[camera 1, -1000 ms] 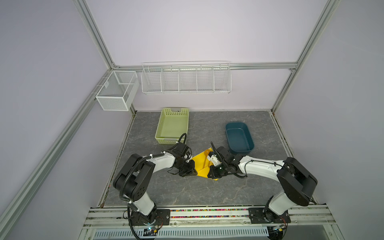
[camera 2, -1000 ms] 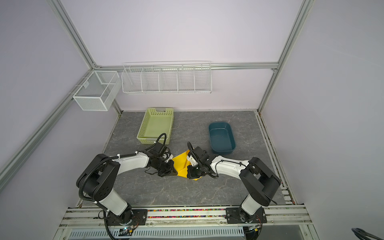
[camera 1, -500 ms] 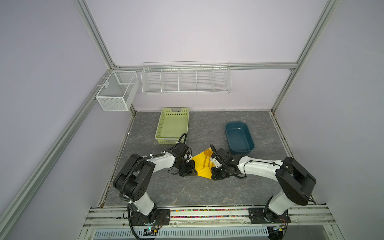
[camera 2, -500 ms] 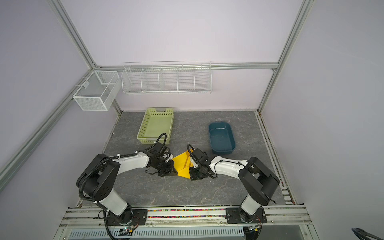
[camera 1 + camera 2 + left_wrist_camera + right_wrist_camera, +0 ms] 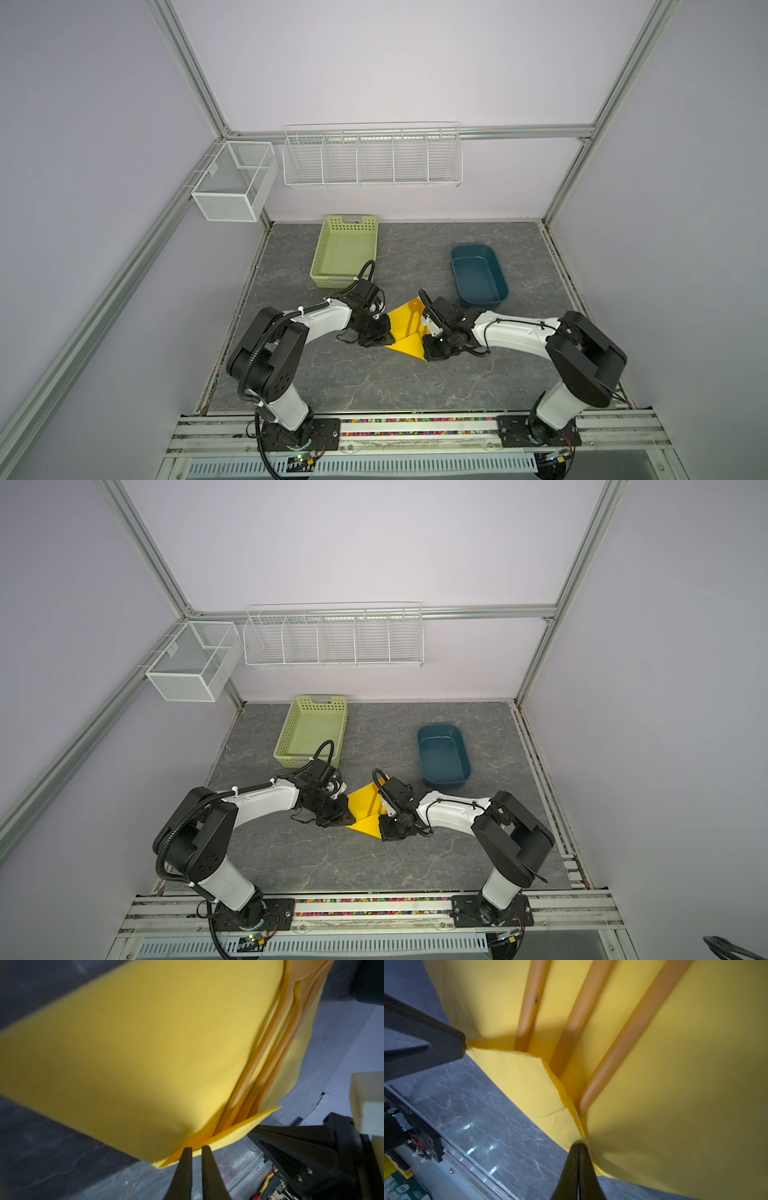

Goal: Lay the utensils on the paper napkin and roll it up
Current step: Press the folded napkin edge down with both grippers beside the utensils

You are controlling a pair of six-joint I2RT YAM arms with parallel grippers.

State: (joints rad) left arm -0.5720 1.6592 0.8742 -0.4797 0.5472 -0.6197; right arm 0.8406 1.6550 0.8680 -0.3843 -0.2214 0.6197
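Observation:
The yellow paper napkin lies mid-table between my two grippers, its near part folded into a triangular flap over the handle ends. The utensils lie on it: three orange-brown handles run side by side, and the spoon's round bowl shows at the far end. My left gripper is at the napkin's left near corner, jaws a sliver apart. My right gripper is shut tight on the right end of the fold.
A green basket stands behind the left arm. Behind the right arm sits a dark blue tub. White wire racks hang on the back wall. The table's front rail runs close by both arm bases.
The napkin's near edge has come up and over the handle ends into a flap. My right gripper has shifted a little toward the front. The left jaws have eased apart very slightly.

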